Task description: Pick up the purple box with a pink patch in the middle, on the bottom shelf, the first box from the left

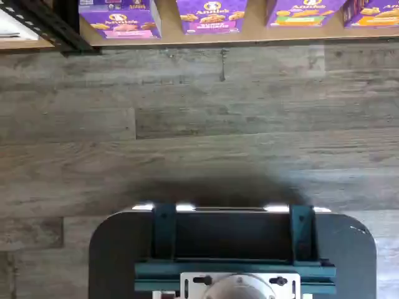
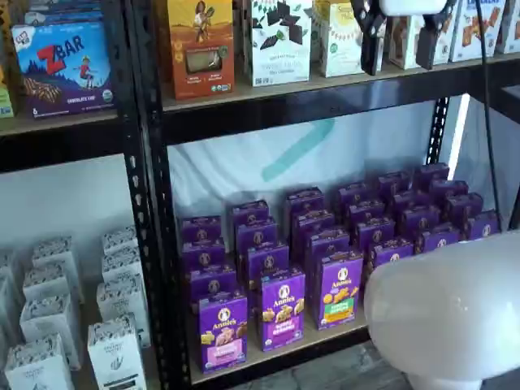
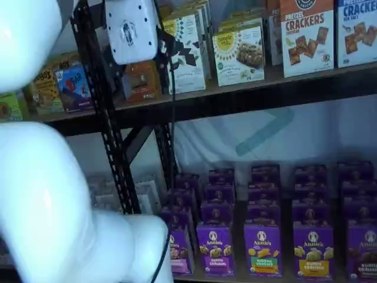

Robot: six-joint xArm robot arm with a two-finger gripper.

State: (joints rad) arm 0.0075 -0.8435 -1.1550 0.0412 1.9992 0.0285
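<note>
The purple box (image 2: 223, 329) with a pink band stands at the front left corner of the bottom shelf (image 2: 268, 357), first in a row of purple cartons. The wrist view shows the purple box (image 1: 118, 18) from above, at the shelf's edge beside a black upright. In a shelf view the purple box (image 3: 179, 250) is partly hidden behind my white arm. My gripper (image 2: 400, 45) hangs high up in front of the upper shelf, far above the box, open, with a plain gap between its two black fingers and nothing in them. Its white body (image 3: 131, 29) also shows.
Purple cartons with a purple band (image 2: 283, 309) and a green band (image 2: 340, 290) stand right of the box, with rows behind. White boxes (image 2: 114, 349) fill the left bay past a black upright (image 2: 154, 244). My white arm (image 2: 447, 309) bulks at front right. Wood floor (image 1: 199, 124) lies below.
</note>
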